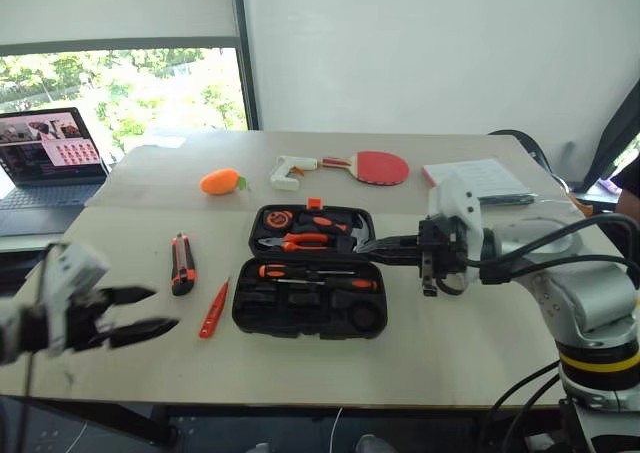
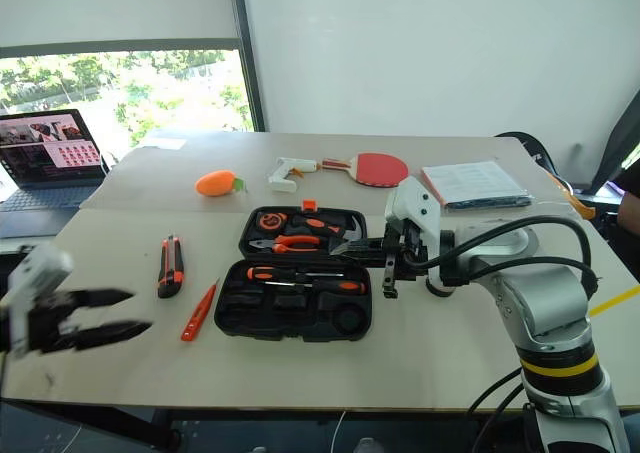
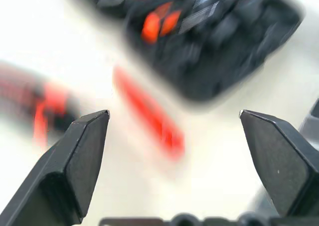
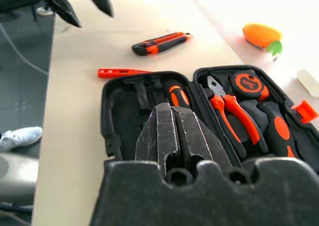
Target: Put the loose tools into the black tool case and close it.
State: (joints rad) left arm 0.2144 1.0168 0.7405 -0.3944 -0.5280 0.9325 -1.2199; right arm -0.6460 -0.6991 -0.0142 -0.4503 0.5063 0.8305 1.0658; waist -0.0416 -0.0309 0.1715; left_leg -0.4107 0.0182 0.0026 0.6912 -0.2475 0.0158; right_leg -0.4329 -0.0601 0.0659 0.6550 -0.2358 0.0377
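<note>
The black tool case (image 1: 241, 306) lies open in the middle of the table, holding an orange-handled screwdriver (image 1: 320, 279), pliers (image 1: 300, 241) and a tape measure (image 1: 277, 219). Left of it on the table lie a black-and-orange utility knife (image 1: 182, 263) and a slim orange-red tool (image 1: 214, 308). My left gripper (image 1: 165, 309) hangs open and empty near the table's front left, apart from both. The left wrist view shows the slim tool (image 3: 149, 113) ahead of the spread fingers. My right gripper (image 1: 364, 245) is shut and empty above the case's right edge, pointing left.
Behind the case lie a white glue gun (image 1: 285, 170), a red table-tennis paddle (image 1: 378, 166) and an orange toy fruit (image 1: 221, 181). A booklet (image 1: 475, 178) sits at the back right. An open laptop (image 1: 50, 153) stands on a side table at the far left.
</note>
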